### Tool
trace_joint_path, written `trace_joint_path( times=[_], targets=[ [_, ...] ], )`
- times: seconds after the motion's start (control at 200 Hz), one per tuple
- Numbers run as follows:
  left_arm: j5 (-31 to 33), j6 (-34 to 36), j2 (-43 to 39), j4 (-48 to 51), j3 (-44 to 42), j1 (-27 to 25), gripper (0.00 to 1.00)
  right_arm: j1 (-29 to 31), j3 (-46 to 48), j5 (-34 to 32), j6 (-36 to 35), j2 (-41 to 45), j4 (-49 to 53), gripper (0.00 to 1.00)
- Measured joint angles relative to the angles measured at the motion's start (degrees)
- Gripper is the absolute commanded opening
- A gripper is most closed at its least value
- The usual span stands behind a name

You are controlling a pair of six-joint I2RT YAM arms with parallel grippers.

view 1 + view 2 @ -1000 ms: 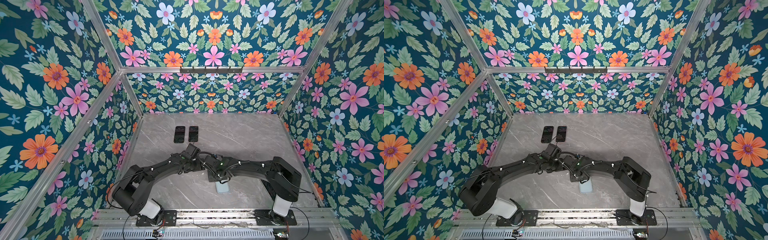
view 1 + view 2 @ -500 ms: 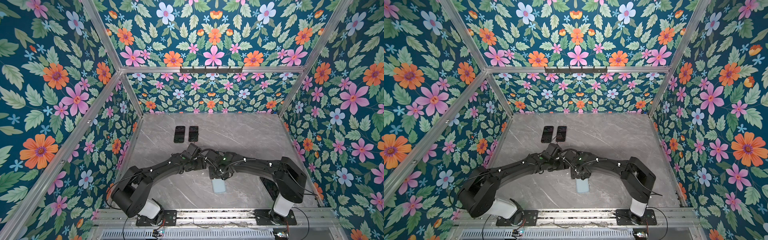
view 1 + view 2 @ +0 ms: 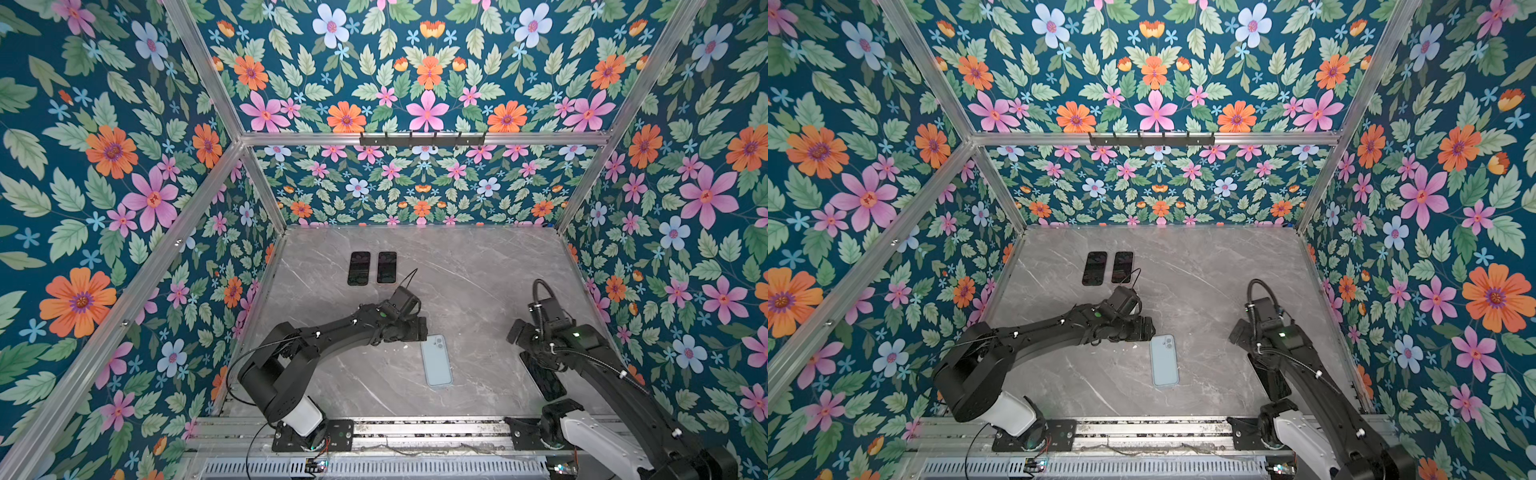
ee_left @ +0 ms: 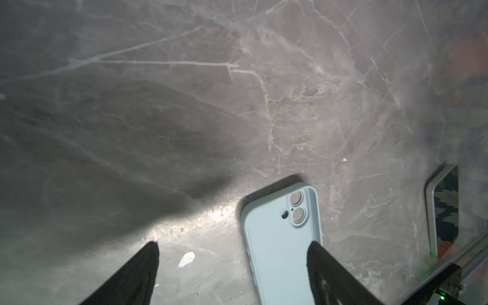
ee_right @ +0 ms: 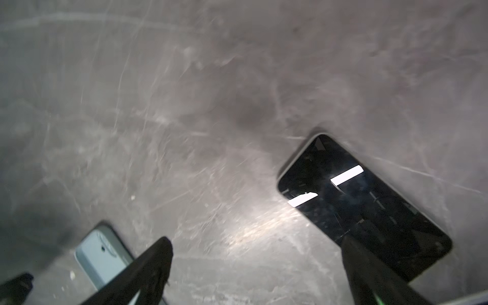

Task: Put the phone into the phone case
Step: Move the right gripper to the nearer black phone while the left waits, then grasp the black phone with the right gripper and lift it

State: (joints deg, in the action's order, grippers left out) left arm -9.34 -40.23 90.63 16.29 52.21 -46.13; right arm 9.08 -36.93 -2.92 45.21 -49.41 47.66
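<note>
Hovering wide open and empty, the right tool [image 5: 254, 239] has the phone [image 5: 364, 208] lying screen-up on the desk [image 3: 478, 266] just beside it, long axis slanted across its jaws; case [image 3: 436, 361] sits mid-desk, nearer the left tool [image 4: 232, 243], likewise open, empty.

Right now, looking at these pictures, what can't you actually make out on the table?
Blue case: lies open side up and empty, so its back is hidden.
Dark phone on the right: the right arm covers part of it in both top views.
Two dark slabs at the back: phones lying screen up, so their backs are hidden.
</note>
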Motion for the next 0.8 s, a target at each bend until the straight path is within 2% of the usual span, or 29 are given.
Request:
trace_joint_path(
  times=[0.08, 0.19, 0.33, 0.43, 0.575, 0.8],
  targets=[
    [-0.46, 0.24, 0.44, 0.00, 0.42, 0.02, 0.90, -8.68, 2.34, 2.99, -0.55, 2.05, -0.83, 0.99],
    [-1.03, 0.87, 0.92, 0.00, 0.74, 0.04, 0.90, -20.00, 5.09, 7.39, -0.48, -0.09, -2.71, 0.99],
    [-1.22, 1.44, 1.31, -0.07, 0.87, 0.13, 0.90, -29.33, 7.08, 10.29, 0.83, -4.98, -4.63, 0.98],
    [-1.36, 1.64, 1.36, -0.07, 0.87, 0.33, 0.90, -32.20, 7.04, 10.21, 1.49, -7.76, -5.38, 0.98],
    [-1.92, 1.92, 1.36, -0.26, 0.87, 0.79, 0.90, -32.92, 8.37, 10.49, 2.27, -8.24, -6.49, 0.93],
    [-2.67, 3.17, 0.94, -0.39, 0.92, 3.08, 0.90, -33.05, 12.48, 16.11, 2.23, -5.64, -11.43, 0.82]
  ],
)
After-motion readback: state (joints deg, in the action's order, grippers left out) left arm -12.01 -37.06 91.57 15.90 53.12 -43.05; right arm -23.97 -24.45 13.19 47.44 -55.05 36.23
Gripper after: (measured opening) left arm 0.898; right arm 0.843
